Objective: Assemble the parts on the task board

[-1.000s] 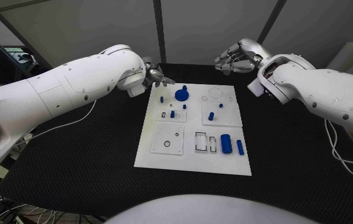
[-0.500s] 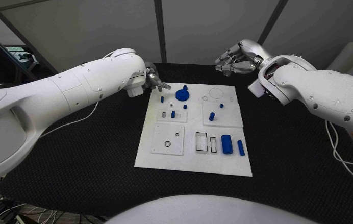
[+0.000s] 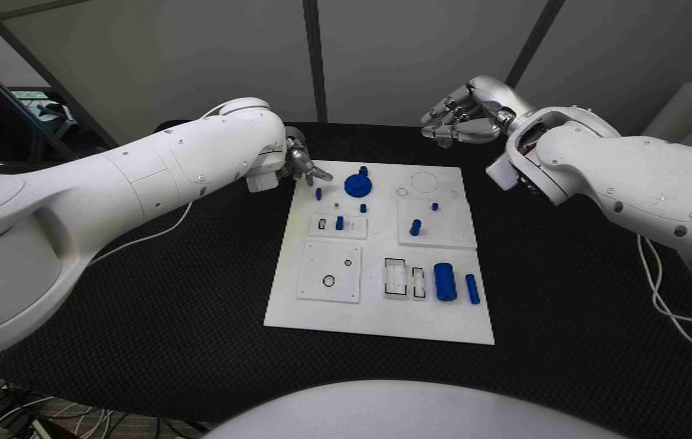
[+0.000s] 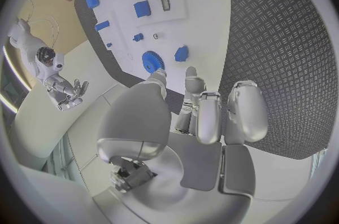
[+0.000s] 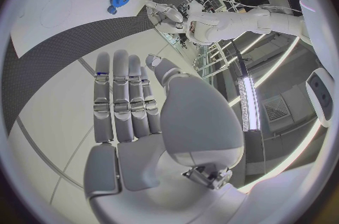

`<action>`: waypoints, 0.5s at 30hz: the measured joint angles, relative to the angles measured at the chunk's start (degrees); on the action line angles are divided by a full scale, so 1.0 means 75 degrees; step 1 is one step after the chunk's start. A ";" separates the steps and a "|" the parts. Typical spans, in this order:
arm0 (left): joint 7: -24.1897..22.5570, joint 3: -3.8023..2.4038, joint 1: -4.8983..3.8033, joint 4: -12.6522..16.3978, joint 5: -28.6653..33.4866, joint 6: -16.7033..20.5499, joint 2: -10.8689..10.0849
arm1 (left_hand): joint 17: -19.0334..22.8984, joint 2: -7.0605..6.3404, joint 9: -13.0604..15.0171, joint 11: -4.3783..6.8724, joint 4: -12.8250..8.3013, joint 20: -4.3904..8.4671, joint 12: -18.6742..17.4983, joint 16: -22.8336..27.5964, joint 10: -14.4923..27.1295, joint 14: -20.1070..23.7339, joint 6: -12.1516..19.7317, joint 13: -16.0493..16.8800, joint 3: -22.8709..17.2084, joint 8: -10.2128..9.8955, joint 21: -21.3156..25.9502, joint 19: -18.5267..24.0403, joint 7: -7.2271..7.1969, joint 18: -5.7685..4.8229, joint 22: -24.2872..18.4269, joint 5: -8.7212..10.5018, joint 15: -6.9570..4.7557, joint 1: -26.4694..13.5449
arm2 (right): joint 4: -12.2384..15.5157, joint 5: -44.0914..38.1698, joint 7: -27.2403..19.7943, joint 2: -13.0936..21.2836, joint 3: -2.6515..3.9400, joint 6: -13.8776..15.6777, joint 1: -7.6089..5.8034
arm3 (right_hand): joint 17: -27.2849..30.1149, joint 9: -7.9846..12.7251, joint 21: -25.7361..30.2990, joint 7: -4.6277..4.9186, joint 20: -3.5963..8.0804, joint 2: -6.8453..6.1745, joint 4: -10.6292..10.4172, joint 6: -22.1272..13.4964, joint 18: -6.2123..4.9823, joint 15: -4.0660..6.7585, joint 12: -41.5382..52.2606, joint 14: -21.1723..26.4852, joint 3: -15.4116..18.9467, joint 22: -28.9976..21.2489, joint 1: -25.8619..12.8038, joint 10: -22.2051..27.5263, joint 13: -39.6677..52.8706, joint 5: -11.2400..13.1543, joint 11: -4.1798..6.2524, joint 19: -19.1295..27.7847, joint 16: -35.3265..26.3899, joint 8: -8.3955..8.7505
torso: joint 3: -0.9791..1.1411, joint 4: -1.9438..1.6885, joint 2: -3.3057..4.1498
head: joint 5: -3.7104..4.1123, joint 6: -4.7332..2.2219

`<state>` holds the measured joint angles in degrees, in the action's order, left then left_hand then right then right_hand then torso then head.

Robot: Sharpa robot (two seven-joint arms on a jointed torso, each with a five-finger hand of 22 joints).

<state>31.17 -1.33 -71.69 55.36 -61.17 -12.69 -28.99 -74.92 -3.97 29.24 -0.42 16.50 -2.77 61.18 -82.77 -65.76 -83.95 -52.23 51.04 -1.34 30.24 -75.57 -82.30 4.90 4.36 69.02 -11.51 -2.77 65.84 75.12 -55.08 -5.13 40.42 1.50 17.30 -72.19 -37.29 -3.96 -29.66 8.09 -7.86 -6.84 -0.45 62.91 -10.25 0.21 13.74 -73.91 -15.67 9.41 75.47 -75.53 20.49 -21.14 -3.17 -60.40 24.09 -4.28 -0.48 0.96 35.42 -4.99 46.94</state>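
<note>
Black bench (image 3: pixel 173 289) is carrying your task board (image 3: pixel 378 321) at centre. Your left hand (image 3: pixel 302 157), fingers loosely apart, is hovering empty near the blue gear (image 3: pixel 356 186); loose parts (image 3: pixel 444 281) are awaiting assembly; your right hand (image 3: pixel 464 116) is idling, fingers extended and empty.

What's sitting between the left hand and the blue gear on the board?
Nothing: in the head view, bare white task board separates the left hand from the blue gear.

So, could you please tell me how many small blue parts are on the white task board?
9: gear with a piece behind it, small ones at, and cylinders on the task board. Others may be hidden.
</note>
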 measured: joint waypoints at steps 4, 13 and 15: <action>0.0013 0.0003 0.0011 0.0028 -0.0066 -0.0137 -0.0002 | 0.0000 0.0000 0.0043 0.0000 -0.0031 0.0000 0.0000 0.0000 0.0000 -0.0026 -0.0027 0.0009 0.0031 0.0052 -0.0030 0.0000 -0.0027 0.0000 0.0008 0.0000 -0.0026 0.0000 | -0.0002 0.0000 0.0003 -0.0005 0.0000 -0.0003 0.0000 | 0.0010 0.0000 0.0000 0.0000 0.0000 0.0000 -0.0019 0.0000 -0.0001 0.0000 0.0000 0.0000 -0.0019 -0.0002 0.0000 0.0000 0.0007 -0.0036 0.0000 0.0000 0.0000 0.0000 | 0.0004 -0.0004 -0.0003 | 0.0006 0.0001; 0.0066 0.0004 0.0053 0.0011 -0.0159 -0.0390 0.0014 | 0.0000 0.0080 0.0101 0.0028 -0.0031 0.0028 0.0067 0.0000 -0.0028 0.0000 -0.0027 0.0067 0.0031 0.0088 -0.0059 -0.0027 -0.0027 0.0001 0.0057 0.0000 -0.0053 0.0080 | -0.0004 0.0000 0.0009 -0.0008 0.0000 -0.0007 0.0000 | 0.0015 0.0000 0.0000 0.0000 0.0000 0.0000 -0.0022 0.0000 0.0000 0.0000 0.0000 0.0000 -0.0022 -0.0006 0.0000 0.0000 0.0011 -0.0043 0.0000 0.0000 0.0000 0.0000 | 0.0004 -0.0010 -0.0003 | 0.0007 0.0012; 0.0073 0.0006 0.0071 0.0008 -0.0170 -0.0427 0.0030 | 0.0000 0.0080 0.0115 0.0044 -0.0052 0.0027 0.0066 0.0000 -0.0044 0.0000 -0.0027 0.0067 0.0052 0.0088 -0.0059 -0.0028 -0.0027 0.0001 0.0056 0.0000 -0.0053 0.0081 | -0.0004 0.0000 0.0010 -0.0010 0.0000 -0.0008 0.0000 | 0.0015 0.0000 0.0000 0.0000 0.0000 0.0000 -0.0022 0.0000 0.0000 0.0000 0.0000 0.0000 -0.0022 -0.0006 0.0000 0.0000 0.0011 -0.0043 0.0000 0.0000 0.0000 0.0000 | 0.0004 -0.0010 -0.0003 | 0.0006 0.0016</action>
<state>31.71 -1.29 -71.16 55.41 -62.44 -15.89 -28.77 -74.92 -3.37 30.10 -0.09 16.11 -2.56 61.68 -82.77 -66.09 -83.95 -52.43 51.55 -0.95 30.90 -76.01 -82.51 4.70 4.36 69.45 -11.51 -3.17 66.44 75.09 -55.08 -5.06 40.35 1.50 17.24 -72.19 -37.17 -3.95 -29.66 8.09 -7.86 -6.84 -0.61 62.91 -10.24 0.21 13.74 -73.91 -15.83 9.36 75.47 -75.54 20.57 -21.46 -3.17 -60.40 24.09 -4.28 -0.46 0.88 35.40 -4.95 47.07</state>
